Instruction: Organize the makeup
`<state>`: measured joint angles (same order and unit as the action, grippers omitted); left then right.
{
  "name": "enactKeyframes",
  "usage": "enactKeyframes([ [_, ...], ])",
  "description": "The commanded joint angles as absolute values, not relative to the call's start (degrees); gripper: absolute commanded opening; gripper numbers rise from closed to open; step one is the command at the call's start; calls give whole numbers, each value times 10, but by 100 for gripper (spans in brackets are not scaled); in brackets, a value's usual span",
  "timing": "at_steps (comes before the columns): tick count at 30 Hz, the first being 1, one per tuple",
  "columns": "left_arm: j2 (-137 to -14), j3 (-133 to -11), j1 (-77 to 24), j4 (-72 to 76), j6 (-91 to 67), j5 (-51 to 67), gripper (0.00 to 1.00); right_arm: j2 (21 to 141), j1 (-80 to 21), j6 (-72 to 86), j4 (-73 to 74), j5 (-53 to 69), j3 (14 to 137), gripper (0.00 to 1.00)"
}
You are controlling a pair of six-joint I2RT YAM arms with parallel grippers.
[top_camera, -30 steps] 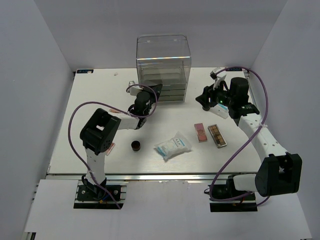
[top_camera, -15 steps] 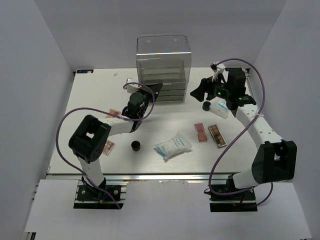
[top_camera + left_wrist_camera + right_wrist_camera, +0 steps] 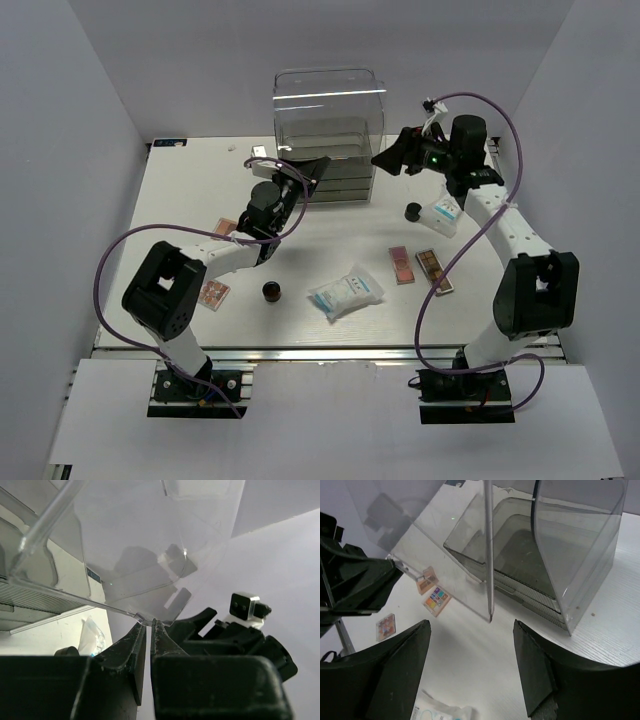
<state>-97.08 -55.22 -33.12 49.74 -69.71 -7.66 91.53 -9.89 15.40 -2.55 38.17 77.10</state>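
My left gripper (image 3: 317,166) is shut on the edge of the clear lid (image 3: 150,555) of the acrylic drawer box (image 3: 327,135) and holds it raised. In the left wrist view the fingertips (image 3: 150,624) pinch that edge. My right gripper (image 3: 386,160) is open and empty beside the box's right side; in the right wrist view (image 3: 471,625) the lid's edge (image 3: 489,555) hangs between its fingers. On the table lie a white-blue packet (image 3: 346,291), a round dark jar (image 3: 271,291), a black cylinder (image 3: 412,212), a pink palette (image 3: 401,264) and a brown palette (image 3: 434,271).
Three more palettes lie at the left (image 3: 213,293) (image 3: 227,227); the right wrist view shows a multicolour one (image 3: 436,600). A white-blue packet (image 3: 443,213) lies by the cylinder. The white table (image 3: 180,200) ends at walls on both sides.
My left gripper has moved up to the box's front and raised its clear lid. My right gripper has swung up and left, away from the black cylinder, to the box's right side.
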Motion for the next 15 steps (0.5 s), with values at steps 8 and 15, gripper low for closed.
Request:
enactKeyframes([
  [8, -934, -591, -334, 509, -685, -61, 0, 980, -101, 259, -79, 403, 864, 70],
  [15, -934, -600, -333, 501, -688, -59, 0, 998, -101, 278, -100, 413, 875, 59],
])
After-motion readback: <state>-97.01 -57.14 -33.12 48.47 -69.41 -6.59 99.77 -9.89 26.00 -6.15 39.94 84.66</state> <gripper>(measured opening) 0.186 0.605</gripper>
